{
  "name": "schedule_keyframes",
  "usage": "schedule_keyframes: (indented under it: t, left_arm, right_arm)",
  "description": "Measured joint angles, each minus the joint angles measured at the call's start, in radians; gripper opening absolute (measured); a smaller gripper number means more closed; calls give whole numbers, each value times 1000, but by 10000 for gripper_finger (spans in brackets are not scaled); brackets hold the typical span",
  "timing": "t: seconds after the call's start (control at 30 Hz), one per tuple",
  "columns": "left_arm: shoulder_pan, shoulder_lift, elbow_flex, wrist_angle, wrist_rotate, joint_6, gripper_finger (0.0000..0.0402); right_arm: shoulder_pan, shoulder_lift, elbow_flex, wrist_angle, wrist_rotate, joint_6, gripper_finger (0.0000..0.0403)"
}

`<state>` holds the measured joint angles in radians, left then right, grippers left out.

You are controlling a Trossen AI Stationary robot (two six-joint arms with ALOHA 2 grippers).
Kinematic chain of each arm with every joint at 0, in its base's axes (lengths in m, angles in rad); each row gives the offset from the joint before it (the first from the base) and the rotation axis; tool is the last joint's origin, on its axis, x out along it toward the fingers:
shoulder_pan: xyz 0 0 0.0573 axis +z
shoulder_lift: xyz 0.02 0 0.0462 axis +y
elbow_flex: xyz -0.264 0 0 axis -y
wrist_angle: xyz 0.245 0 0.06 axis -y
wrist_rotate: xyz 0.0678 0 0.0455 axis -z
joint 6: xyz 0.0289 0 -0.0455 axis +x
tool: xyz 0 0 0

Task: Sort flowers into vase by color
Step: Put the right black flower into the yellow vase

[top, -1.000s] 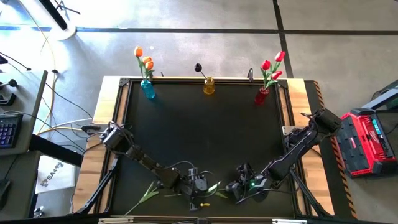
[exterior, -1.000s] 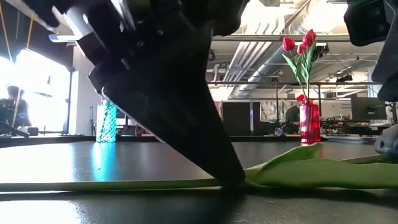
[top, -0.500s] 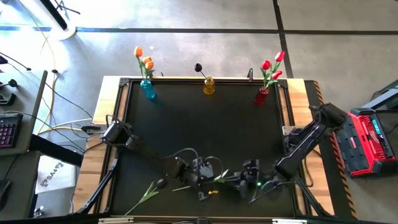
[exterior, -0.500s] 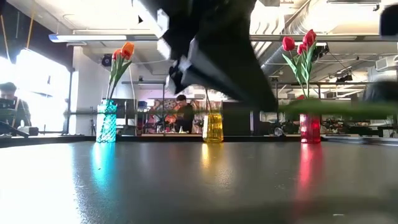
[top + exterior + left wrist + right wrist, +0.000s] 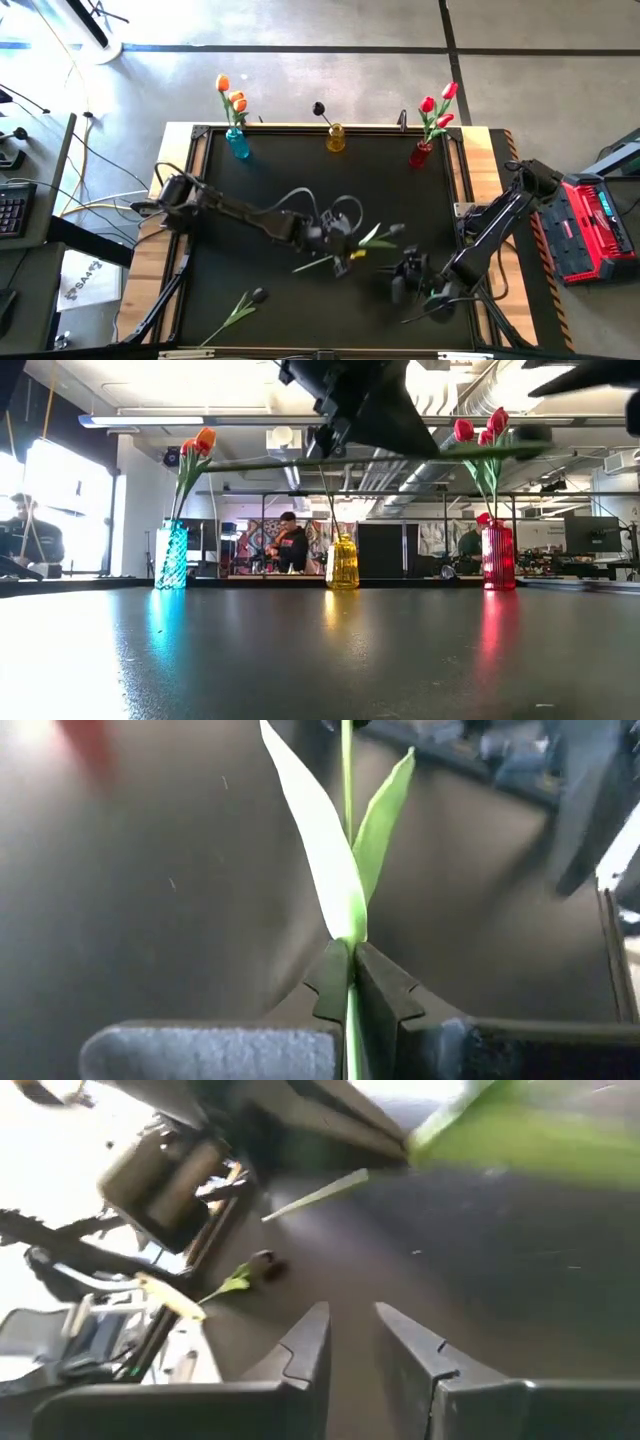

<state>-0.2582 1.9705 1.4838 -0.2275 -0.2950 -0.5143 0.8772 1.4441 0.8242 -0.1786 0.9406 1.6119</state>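
My left gripper (image 5: 340, 250) is over the middle of the table, shut on a tulip (image 5: 375, 237) with a long green stem and two leaves. That tulip's head is black. The low view shows its stem (image 5: 300, 462) held about level, high above the table. My right gripper (image 5: 405, 278) hovers open just right of it, nearer the near edge, and holds nothing (image 5: 350, 1325). A black-headed tulip (image 5: 242, 305) lies flat near the near-left corner. At the far edge stand a blue vase (image 5: 238, 146) with orange tulips, a yellow vase (image 5: 336, 138) with one black tulip, and a red vase (image 5: 421, 153) with red tulips. My left gripper pinches the tulip's stem (image 5: 348, 1005) between its two fingers, just below where the two leaves (image 5: 340, 880) branch off. The leaves and upper stem stick out past the fingertips, and the cut end (image 5: 298, 269) trails out behind. The flower is lifted clear of the table, about level.
The black table top (image 5: 300, 190) is bare between the grippers and the row of vases. Its raised frame (image 5: 195, 200) runs along the sides. People sit in the room beyond the far edge (image 5: 288, 545). A red case (image 5: 590, 230) stands off the table's right side.
My left gripper has risen from the near edge, lifting the tulip clear of the table, and has carried it toward the table's middle and the far edge. The stem now hangs level in the air. My right gripper has drifted a little toward the right and far side.
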Motion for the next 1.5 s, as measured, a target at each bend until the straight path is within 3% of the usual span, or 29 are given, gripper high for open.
schedule_keyframes:
  t: [0.2,0.37,0.53,0.73,0.87,1.03,1.43,1.5]
  left_arm:
    - [85,-63,-55,144,80,61,0]
    - [150,-95,-105,396,234,145,0]
    - [202,-94,-129,582,384,157,0]
    - [254,-94,-130,591,489,202,0]
    - [281,-94,-130,592,530,188,0]
    - [302,-94,-130,605,564,206,0]
    - [401,-93,-130,604,738,207,3]
    - [417,-93,-129,581,748,207,12]
  right_arm:
    - [3,0,0,-149,94,152,64]
    - [-7,0,-1,-142,298,97,80]
    - [-39,-39,-1,-173,392,50,139]
    - [-103,-159,-1,-176,404,-132,233]
    - [-128,-261,-1,-170,439,-291,255]
    - [-171,-349,-1,-169,391,-442,223]
    - [-380,-370,-1,-41,232,-609,19]
    - [-397,-370,-1,-15,216,-663,9]
